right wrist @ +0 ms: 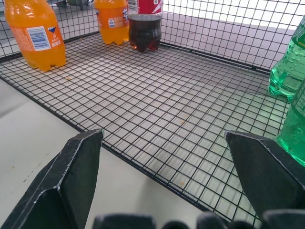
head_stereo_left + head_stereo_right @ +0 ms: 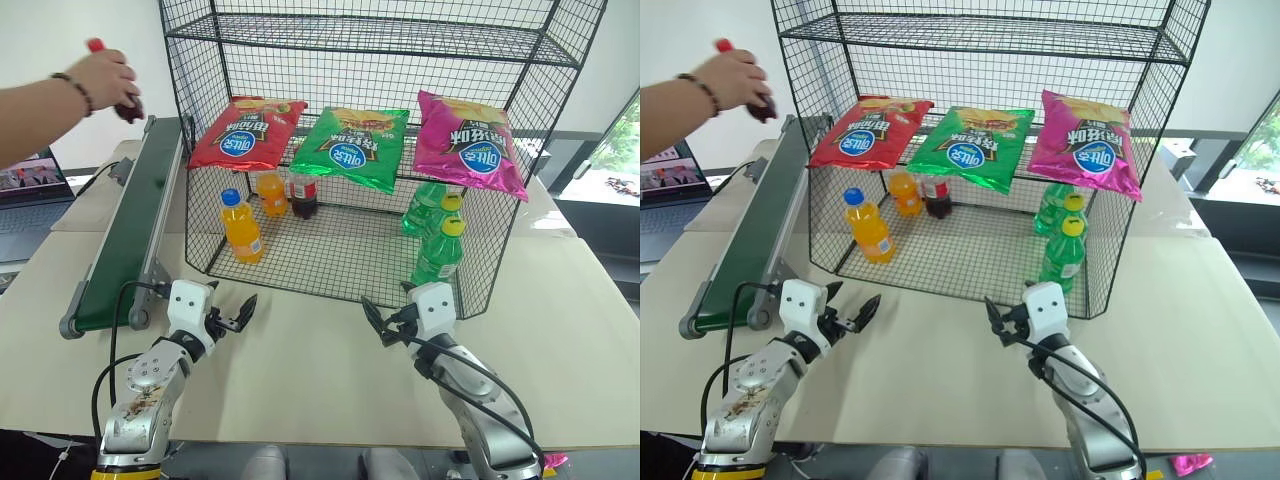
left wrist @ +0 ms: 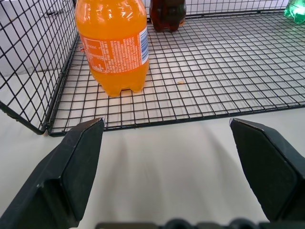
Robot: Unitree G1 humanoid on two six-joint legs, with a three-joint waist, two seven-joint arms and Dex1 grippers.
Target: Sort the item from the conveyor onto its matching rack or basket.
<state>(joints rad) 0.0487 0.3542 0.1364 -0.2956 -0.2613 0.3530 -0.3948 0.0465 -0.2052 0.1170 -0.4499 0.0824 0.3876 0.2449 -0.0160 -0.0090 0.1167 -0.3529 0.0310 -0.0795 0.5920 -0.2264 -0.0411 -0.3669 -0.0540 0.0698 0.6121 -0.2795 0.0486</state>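
Three chip bags, red [image 2: 246, 132], green [image 2: 352, 146] and pink [image 2: 470, 144], hung well beyond the end effectors; a laptop [image 2: 32, 190] sat far to their left.

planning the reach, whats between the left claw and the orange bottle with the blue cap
In the left wrist view, bare tabletop, then the rack's front edge wire; nothing else before the orange bottle.

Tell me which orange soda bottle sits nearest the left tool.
The blue-capped orange bottle at the rack's front left corner; the other orange bottle stands further back beside the cola bottle.
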